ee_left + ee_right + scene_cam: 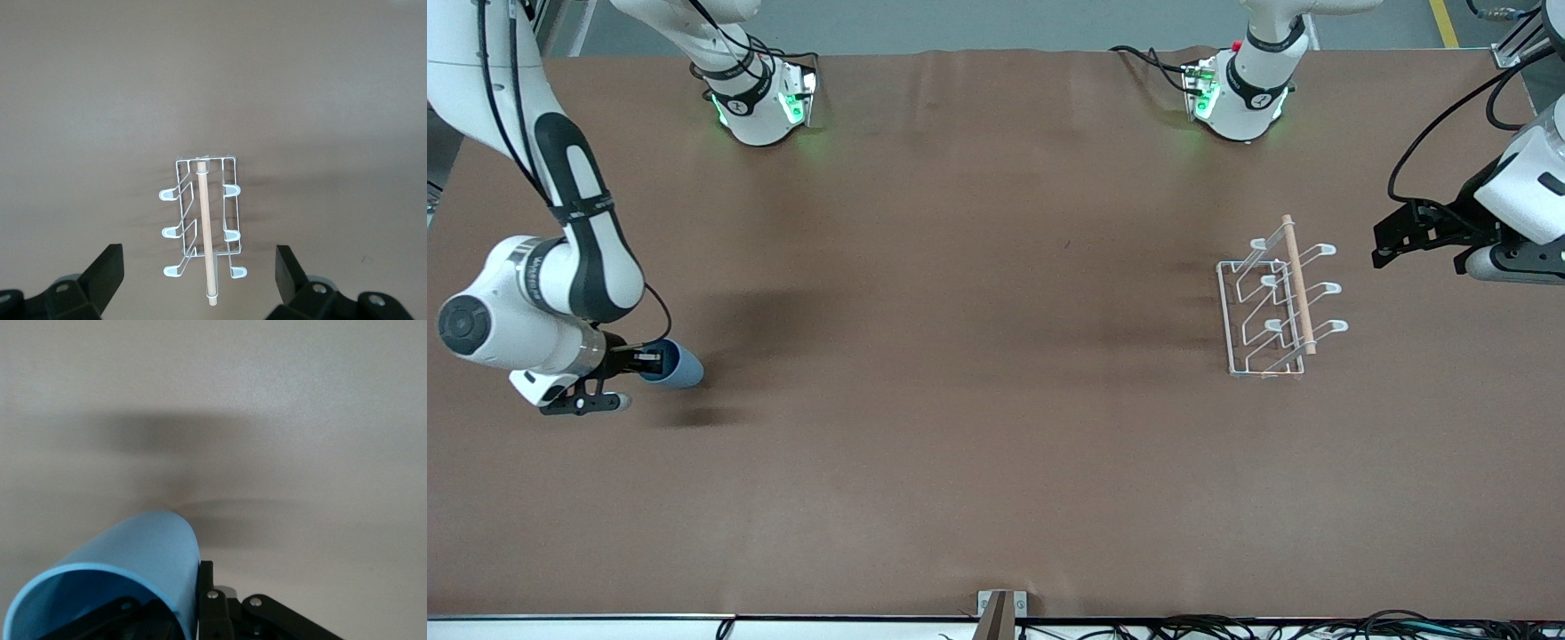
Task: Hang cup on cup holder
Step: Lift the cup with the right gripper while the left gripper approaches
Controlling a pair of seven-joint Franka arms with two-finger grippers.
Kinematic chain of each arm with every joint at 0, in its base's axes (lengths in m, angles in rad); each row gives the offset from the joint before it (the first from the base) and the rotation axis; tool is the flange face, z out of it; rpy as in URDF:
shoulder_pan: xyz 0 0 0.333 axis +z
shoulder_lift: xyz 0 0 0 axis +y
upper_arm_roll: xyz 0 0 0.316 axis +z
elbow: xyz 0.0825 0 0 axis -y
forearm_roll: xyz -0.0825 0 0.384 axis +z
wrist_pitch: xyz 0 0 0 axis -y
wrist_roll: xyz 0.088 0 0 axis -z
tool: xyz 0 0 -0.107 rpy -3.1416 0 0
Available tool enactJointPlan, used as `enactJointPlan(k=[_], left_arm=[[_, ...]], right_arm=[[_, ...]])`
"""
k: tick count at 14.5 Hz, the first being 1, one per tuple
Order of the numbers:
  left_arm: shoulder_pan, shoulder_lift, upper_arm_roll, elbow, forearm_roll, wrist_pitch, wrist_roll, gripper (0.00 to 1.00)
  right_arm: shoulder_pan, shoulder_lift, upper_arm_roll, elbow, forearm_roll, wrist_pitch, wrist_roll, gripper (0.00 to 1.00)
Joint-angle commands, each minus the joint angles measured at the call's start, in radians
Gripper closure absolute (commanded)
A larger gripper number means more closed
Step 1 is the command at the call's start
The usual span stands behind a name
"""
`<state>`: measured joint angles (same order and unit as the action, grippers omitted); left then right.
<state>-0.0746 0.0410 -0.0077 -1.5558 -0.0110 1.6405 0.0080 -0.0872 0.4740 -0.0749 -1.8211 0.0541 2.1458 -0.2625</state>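
Note:
My right gripper (643, 363) is shut on the rim wall of the light-blue cup (678, 366), with one finger inside and one outside. It holds the cup upright just over the table at the right arm's end. The right wrist view shows the cup (127, 567) and my right gripper (190, 603) up close. The white wire cup holder (1296, 284) with its wooden rod stands on the table toward the left arm's end. My left gripper (1385, 244) is open and empty beside the cup holder. In the left wrist view the cup holder (205, 227) lies ahead of my left gripper (198, 277).
The brown table top (978, 356) stretches wide between the cup and the cup holder. The two arm bases (760, 102) (1236, 93) stand along the table's edge farthest from the front camera. Cables run along the edge nearest it.

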Motion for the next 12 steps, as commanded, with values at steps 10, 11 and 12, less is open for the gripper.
enactJointPlan(k=[10,11,12], left_arm=[[0.001,-0.006,-0.006,0.002,0.002,-0.008,0.012,0.0],[-0.008,-0.006,-0.009,0.016,0.002,-0.013,0.012,0.0],[-0.011,-0.006,-0.017,0.026,0.003,-0.016,0.01,0.0]], right_arm=[[0.101,-0.157,0.162,0.244,0.406,-0.504,0.264,0.99],[0.102,-0.153,0.188,0.241,0.474,-0.506,0.266,0.99],[0.106,-0.15,0.214,0.223,0.551,-0.503,0.267,0.99]])
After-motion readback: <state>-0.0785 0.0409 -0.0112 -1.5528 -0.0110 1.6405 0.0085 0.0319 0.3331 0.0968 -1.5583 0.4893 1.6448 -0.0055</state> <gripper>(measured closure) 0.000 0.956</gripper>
